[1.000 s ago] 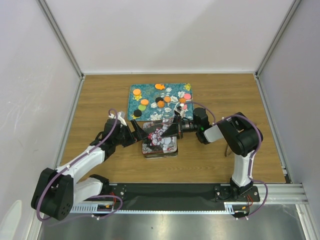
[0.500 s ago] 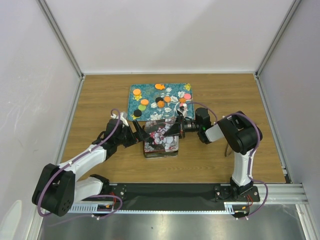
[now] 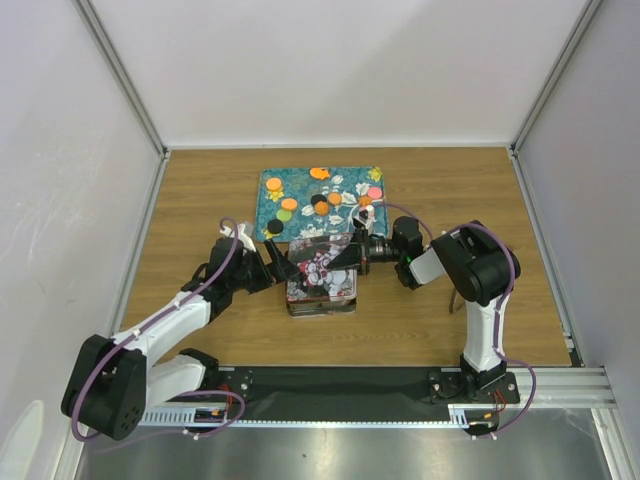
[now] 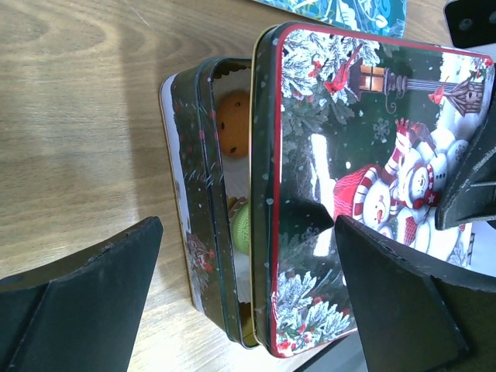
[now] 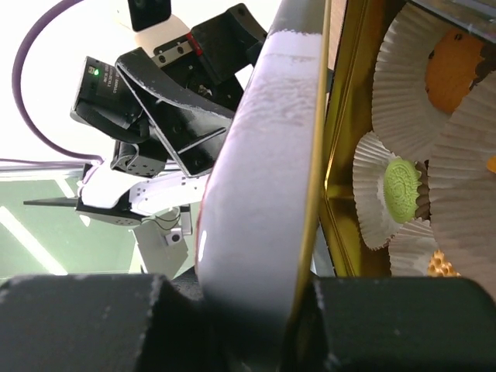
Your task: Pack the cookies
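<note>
Since a second ago, the left end effector (image 3: 283, 262) is sitting slightly closer to the tin's left side, and the lid is shifting a little with the right end effector (image 3: 352, 255).

The wooden worktop (image 3: 200, 200) is carrying a teal tray (image 3: 300, 185) with white flower prints towards its far edge, at the middle. Just nearer than the tray, a dark Christmas tin (image 3: 320, 302) is lying open at the worktop's centre. Its snowman lid (image 3: 325, 265) is hanging tilted over the tin, offset so that the tin's left part is showing inside.

The right end effector is clamping the lid's right edge between its closed fingers. The left end effector is standing with its jaws spread wide, on either side of the left edges of the tin and lid and touching neither.

White fluted paper cups (image 5: 387, 178) are lining the tin. Most of the cookies (image 3: 273, 184), orange, green, pink and dark brown, are lying scattered across the tray; an orange one (image 4: 232, 116) and a green one (image 4: 240, 225) are resting in the tin's cups.
</note>
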### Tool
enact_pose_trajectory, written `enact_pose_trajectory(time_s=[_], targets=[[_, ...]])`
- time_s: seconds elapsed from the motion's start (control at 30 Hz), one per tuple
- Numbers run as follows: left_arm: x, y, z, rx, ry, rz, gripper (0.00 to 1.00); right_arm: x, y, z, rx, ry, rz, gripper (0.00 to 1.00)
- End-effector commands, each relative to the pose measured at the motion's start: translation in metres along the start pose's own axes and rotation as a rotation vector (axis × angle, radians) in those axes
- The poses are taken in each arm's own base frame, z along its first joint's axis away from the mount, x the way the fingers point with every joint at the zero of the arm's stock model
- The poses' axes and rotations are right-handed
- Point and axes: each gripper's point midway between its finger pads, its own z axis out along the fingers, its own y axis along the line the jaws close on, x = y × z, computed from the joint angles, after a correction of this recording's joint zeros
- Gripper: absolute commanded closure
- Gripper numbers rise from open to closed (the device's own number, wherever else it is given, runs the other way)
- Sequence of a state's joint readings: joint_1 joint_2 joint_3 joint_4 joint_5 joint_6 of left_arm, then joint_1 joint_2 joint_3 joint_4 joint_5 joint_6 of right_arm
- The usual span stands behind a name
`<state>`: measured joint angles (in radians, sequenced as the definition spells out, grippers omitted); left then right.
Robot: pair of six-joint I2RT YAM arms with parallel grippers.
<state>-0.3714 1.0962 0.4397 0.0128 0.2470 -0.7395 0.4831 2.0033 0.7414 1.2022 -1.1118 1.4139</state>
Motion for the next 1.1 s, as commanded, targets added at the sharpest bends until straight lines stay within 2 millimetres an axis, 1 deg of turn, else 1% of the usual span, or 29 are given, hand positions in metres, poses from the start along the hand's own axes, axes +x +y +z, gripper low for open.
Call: enact_pose_trajectory(time_s=[0.0, 0.03, 0.07, 0.13, 0.37, 0.53, 0.73, 0.83, 1.0, 1.07], targets=[[-0.011, -0.011, -0.003, 0.025, -0.033, 0.05, 0.0, 0.001, 0.013, 0.004, -0.031, 0.021, -0.091, 0.88], [-0.011, -0.01, -0.003, 0.025, -0.033, 0.052, 0.0, 0.001, 0.009, 0.005, -0.013, 0.027, -0.07, 0.88], [-0.01, -0.009, -0.003, 0.021, -0.031, 0.051, 0.0, 0.002, 0.008, 0.009, -0.009, 0.035, -0.092, 0.88], [-0.01, -0.009, -0.003, 0.023, -0.033, 0.053, 0.0, 0.003, 0.004, 0.011, 0.005, 0.042, -0.083, 0.88], [-0.013, -0.013, -0.005, 0.038, -0.046, 0.062, 0.0, 0.0, 0.002, 0.016, 0.021, 0.049, -0.093, 0.88], [-0.008, -0.005, 0.001, 0.009, -0.026, 0.054, 0.0, -0.002, -0.007, 0.016, 0.052, 0.054, -0.093, 0.87], [-0.005, 0.004, 0.008, -0.022, -0.012, 0.04, 0.0, -0.003, -0.014, 0.011, 0.069, 0.041, -0.082, 0.87], [-0.006, 0.005, 0.01, -0.027, -0.014, 0.038, 0.01, -0.005, -0.013, 0.007, 0.068, 0.028, -0.081, 0.82], [-0.002, 0.013, 0.013, -0.066, 0.006, 0.037, 0.02, -0.005, -0.012, 0.0, 0.066, 0.01, -0.079, 0.72], [-0.002, 0.014, 0.014, -0.07, 0.01, 0.036, 0.03, -0.005, -0.011, -0.003, 0.066, 0.004, -0.08, 0.69]])
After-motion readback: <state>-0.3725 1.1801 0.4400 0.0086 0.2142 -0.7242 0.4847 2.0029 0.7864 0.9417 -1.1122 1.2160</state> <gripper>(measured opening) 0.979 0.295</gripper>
